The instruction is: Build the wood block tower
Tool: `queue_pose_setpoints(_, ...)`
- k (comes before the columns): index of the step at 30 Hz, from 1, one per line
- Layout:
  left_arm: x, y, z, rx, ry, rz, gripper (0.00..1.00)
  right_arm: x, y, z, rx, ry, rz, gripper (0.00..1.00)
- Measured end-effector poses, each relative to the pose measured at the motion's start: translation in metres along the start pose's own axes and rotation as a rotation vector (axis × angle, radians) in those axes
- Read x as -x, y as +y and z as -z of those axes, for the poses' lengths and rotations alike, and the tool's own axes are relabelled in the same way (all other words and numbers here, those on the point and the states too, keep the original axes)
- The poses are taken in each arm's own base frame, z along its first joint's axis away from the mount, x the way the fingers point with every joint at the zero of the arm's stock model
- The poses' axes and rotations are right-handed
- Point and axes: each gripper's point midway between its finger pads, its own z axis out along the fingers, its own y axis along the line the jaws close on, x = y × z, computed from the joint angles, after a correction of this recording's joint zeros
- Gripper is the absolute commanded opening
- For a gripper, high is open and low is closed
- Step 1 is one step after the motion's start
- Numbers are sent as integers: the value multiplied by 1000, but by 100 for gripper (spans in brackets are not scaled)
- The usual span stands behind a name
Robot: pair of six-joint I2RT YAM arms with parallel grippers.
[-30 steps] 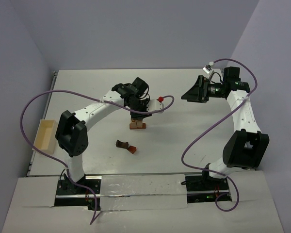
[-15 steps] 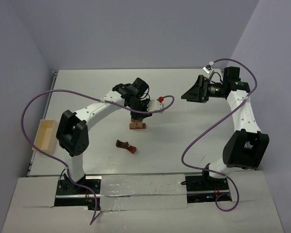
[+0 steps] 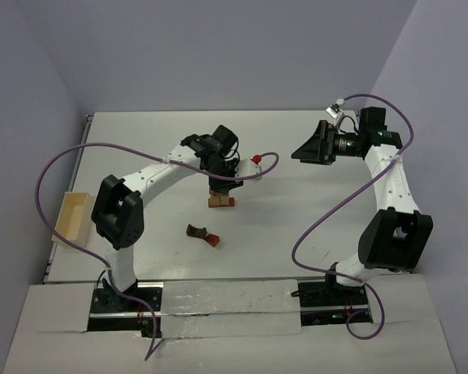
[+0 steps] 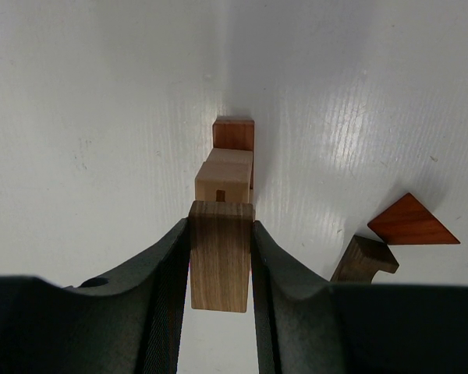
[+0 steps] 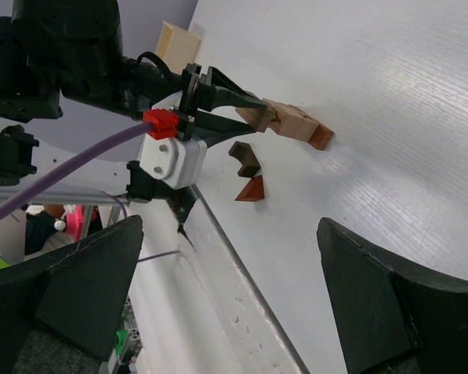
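Observation:
The wood block tower [image 3: 221, 201] stands mid-table: a tan block [image 4: 225, 179] on a reddish-brown block [image 4: 234, 134]. My left gripper [image 3: 225, 185] is shut on a dark brown cuboid [image 4: 221, 253] and holds it right at the top of the tower; whether it touches the tan block I cannot tell. The tower [image 5: 300, 126] and the held cuboid [image 5: 258, 117] also show in the right wrist view. A dark brown notched block [image 3: 195, 231] and a reddish wedge [image 3: 212, 240] lie loose nearer the arm bases. My right gripper [image 3: 306, 149] is open and empty, raised at the back right.
A pale wooden tray [image 3: 72, 216] sits at the table's left edge. The loose wedge [image 4: 412, 222] and notched block [image 4: 364, 259] lie nearer the arm bases than the left gripper's fingers. A purple cable [image 3: 265, 164] hangs by the left wrist.

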Motion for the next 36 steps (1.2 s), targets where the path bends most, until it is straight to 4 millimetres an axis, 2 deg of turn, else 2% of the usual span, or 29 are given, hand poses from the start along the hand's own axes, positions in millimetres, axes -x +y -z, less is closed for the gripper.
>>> queue_pose_setpoints(18,-9,1,-15,-13,35,16,19,1,1,0,6,-3,-8,99)
queue_pose_setpoints(36,-9,2,-16,-12,37,28,24,0,2,-1,18,-2,-17,99)
